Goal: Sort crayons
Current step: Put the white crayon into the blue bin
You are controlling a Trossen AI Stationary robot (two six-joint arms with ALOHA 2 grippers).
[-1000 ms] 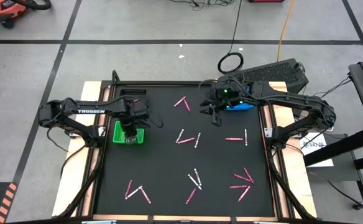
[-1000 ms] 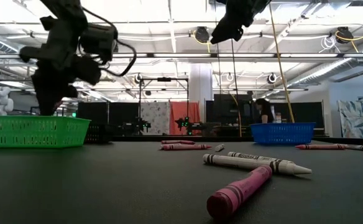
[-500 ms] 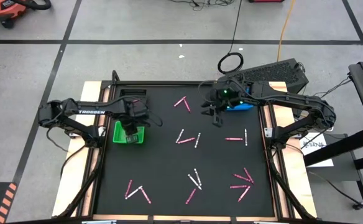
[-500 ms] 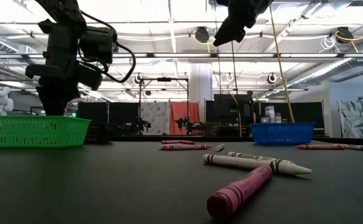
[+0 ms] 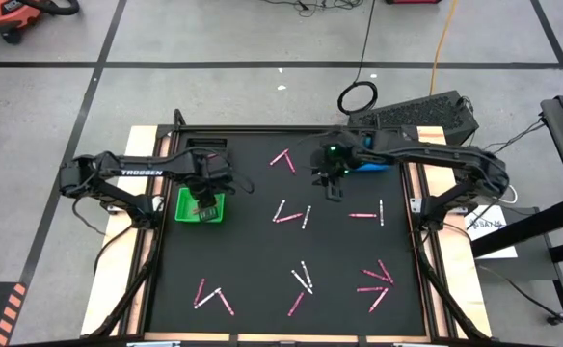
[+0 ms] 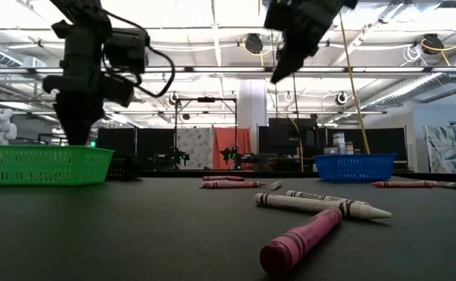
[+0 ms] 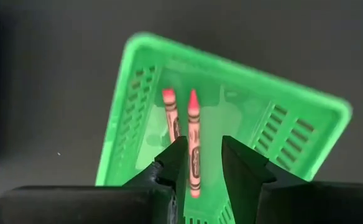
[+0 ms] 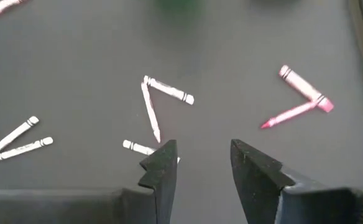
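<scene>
- The left gripper (image 7: 201,163) is hovering over the green plastic basket (image 7: 138,112), fingers parted, two pink crayons (image 7: 193,144) lying inside.
- The right gripper (image 8: 203,163) is hanging beside the blue basket (image 6: 354,166), fingers apart, empty.

The left tool (image 7: 201,163) now stands with its fingers parted over the green basket (image 5: 201,206), a pink crayon (image 7: 194,146) lying loose in it beside another. The right tool (image 5: 333,189) is still hanging beside the blue basket (image 6: 354,166), only slightly lower.
</scene>
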